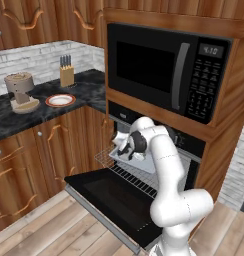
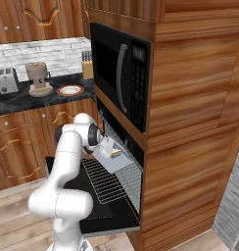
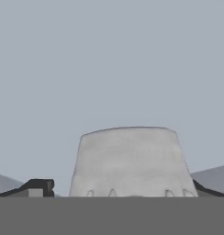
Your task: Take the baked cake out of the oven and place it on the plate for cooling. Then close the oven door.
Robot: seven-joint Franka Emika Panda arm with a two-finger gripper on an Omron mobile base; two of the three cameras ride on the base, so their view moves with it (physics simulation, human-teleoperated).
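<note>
The oven door (image 1: 111, 197) is dropped open, and the cake (image 2: 115, 154) is seen on a pale tray (image 2: 111, 158) over the wire rack (image 2: 107, 182). The gripper (image 1: 125, 148) is reached in there; its grip cannot be told. The plate (image 1: 60, 100) is set on the counter (image 1: 44, 107) between a knife block (image 1: 67, 75) and a grinder (image 1: 21, 92).

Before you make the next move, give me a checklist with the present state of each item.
1. Oven door dropped fully open: ok.
2. Wire rack drawn out over the door: ok.
3. Baked cake within reach: ok, it lies on a pale tray at the oven mouth, by the arm's hand.
4. Tool closed on the cake: cannot tell; the hand view has a pale shape between widely spaced fingertips.
5. Plate ready on the counter with nothing on it: ok.
6. Cake out of the oven and on the plate: not ok, not yet done.
</note>
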